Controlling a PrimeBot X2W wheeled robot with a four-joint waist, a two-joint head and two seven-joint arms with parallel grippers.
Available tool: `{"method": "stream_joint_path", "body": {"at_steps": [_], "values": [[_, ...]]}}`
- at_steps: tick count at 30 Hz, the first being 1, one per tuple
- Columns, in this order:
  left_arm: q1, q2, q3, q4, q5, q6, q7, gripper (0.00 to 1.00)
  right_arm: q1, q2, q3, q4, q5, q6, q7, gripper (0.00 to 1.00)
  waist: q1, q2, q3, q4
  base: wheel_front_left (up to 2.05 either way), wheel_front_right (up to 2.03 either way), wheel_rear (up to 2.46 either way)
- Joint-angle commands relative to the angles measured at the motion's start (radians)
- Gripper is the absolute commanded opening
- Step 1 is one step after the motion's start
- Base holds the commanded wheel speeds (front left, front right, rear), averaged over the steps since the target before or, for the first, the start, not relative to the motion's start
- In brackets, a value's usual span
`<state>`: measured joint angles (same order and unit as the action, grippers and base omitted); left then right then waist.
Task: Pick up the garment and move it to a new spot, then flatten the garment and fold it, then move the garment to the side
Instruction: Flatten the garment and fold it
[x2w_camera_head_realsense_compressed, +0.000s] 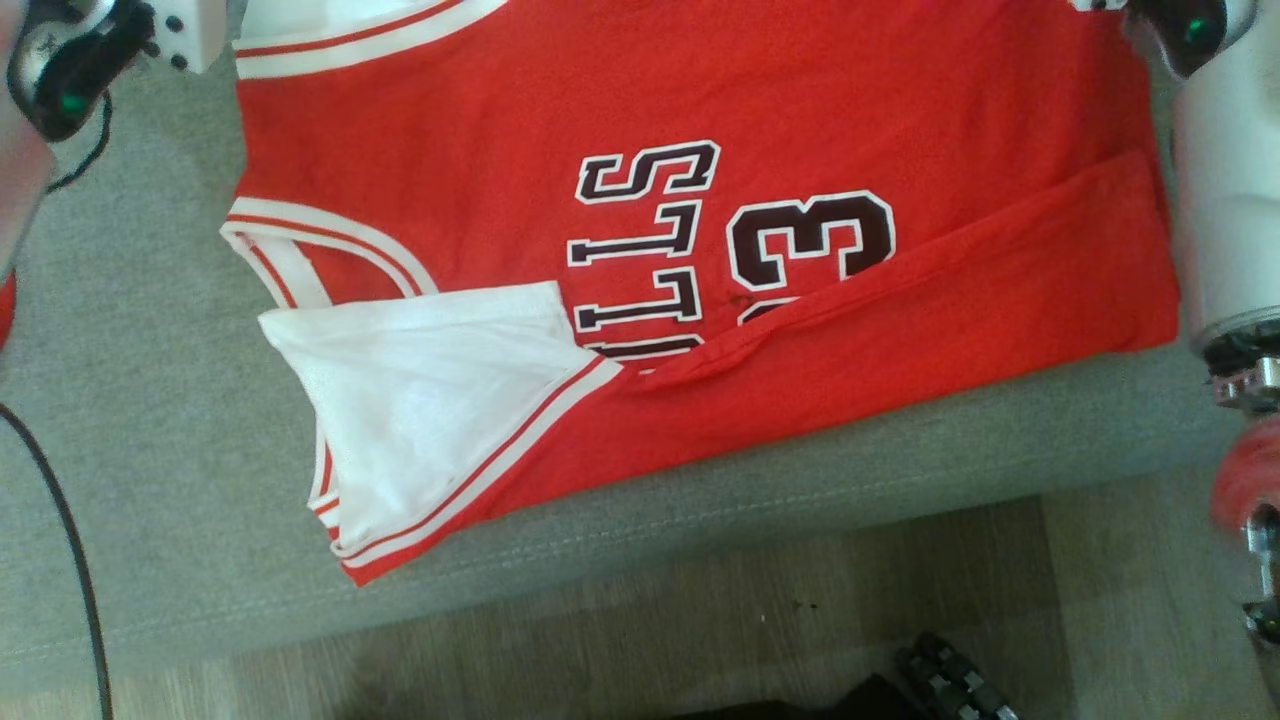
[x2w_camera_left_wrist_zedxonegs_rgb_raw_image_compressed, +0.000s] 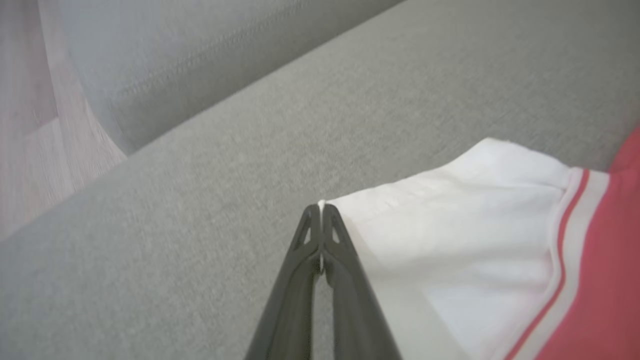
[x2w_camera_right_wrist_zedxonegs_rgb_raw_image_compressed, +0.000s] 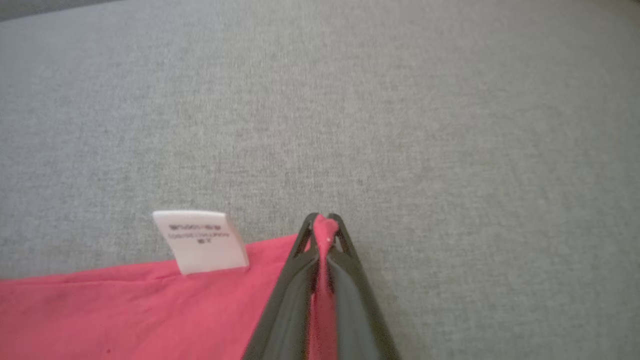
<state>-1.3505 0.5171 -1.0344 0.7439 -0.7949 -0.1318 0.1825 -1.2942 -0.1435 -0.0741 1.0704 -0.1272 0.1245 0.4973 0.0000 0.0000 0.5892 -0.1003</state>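
At jersey (x2w_camera_head_realsense_compressed: 700, 100) corners: left fingers (x2w_camera_left_wrist_zedxonegs_rgb_raw_image_compressed: 292, 300) clamp white edge, right fingers (x2w_camera_right_wrist_zedxonegs_rgb_raw_image_compressed: 356, 310) red.

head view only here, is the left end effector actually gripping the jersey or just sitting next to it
Observer: Gripping it. In the left wrist view the left end effector is shut on a white corner of the jersey, with a sliver of white cloth pinched between its tips.
Operator: ok and the right one, what has it got
Observer: In the right wrist view the right end effector is shut on the jersey's red edge. Red cloth shows between its fingers, and a small white care label sticks up from that edge just beside the grip.
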Motion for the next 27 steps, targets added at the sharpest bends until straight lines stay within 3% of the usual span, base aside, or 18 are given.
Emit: {"method": "stream_joint_path", "body": {"at_steps": [1,12,20,27], "values": [[-0.077,0.046,0.022,-0.025,0.005,0.001,-0.035,0.0,-0.044,-0.002,0.0,-0.039,0.009,0.006,-0.032,0.0,0.0,0.0,0.001,0.002,0.0,0.0,0.0],[-0.146,0.034,0.068,0.02,0.044,0.023,-0.318,0.0,-0.055,-0.07,-0.083,-0.054,0.064,0.006,-0.193,0.0,0.0,0.0,-0.013,0.038,0.0,0.0,0.0],[-0.074,0.018,0.077,0.01,-0.041,0.008,-0.333,0.0,-0.006,-0.087,-0.062,-0.039,0.121,0.006,-0.226,0.0,0.0,0.0,-0.052,0.071,0.0,0.0,0.0],[0.082,0.077,0.069,-0.161,-0.16,0.002,-0.308,0.0,0.104,-0.137,0.017,-0.072,0.196,0.006,-0.252,0.0,0.0,0.0,-0.086,0.109,0.0,0.0,0.0]]}}
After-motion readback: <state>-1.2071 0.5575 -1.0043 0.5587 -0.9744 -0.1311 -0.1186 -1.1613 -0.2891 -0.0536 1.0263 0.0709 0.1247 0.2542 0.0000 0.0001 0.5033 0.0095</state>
